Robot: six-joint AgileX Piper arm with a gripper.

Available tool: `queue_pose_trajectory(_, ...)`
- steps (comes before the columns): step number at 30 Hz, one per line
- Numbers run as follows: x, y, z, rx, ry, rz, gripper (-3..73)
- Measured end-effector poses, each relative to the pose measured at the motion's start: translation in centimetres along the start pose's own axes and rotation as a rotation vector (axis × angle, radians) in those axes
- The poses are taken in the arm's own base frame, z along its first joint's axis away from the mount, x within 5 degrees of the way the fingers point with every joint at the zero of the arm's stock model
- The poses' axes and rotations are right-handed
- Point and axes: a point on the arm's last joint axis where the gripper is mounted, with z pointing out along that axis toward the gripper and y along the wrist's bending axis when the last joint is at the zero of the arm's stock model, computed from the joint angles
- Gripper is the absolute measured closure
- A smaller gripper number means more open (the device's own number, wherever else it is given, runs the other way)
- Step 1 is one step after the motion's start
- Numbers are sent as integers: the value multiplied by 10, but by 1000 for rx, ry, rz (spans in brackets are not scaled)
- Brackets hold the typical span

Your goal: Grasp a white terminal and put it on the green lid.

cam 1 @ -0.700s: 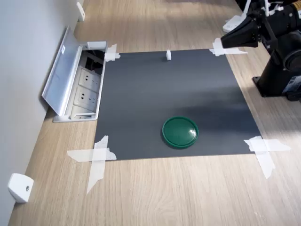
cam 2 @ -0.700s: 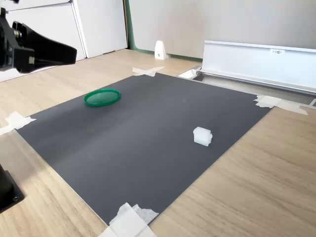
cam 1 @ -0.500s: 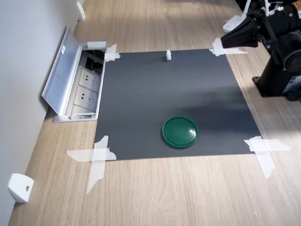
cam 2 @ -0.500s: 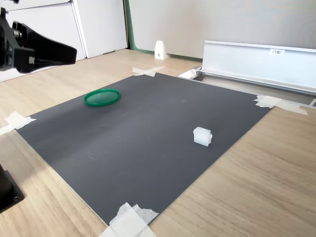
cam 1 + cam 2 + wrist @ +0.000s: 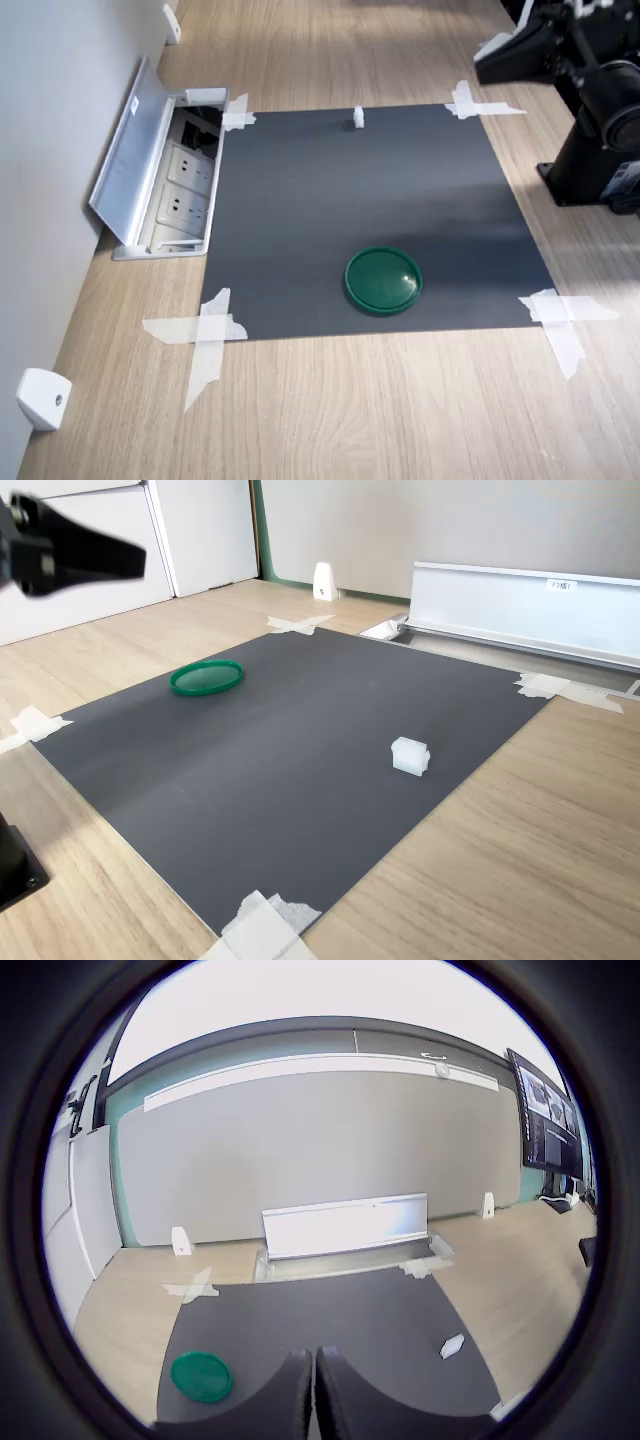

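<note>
A dark grey mat is lying taped to the wooden desk. The white terminal is sitting near the mat's edge at lower right of the second exterior view, the green lid well apart at left. The end effector is hanging with fingers pressed together, gripping nothing

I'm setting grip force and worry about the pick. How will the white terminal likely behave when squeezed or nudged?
The white terminal looks like a rigid moulded block, so it probably won't flex. Being tiny, it is likely very light and may skid on the smooth dark mat when nudged. Its boxy shape suggests it won't roll, though the stepped top may tilt it between the fingers.
</note>
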Motion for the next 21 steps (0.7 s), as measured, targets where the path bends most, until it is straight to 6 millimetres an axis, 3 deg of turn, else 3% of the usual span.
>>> queue_pose_trajectory(8,-65,5,25,4,84,-58,703)
queue_pose_trajectory(12,-86,5,44,14,187,-91,703)
queue_pose_trajectory(16,-90,1,64,48,334,-146,703)
queue_pose_trajectory(21,-79,-4,87,65,526,-216,703)
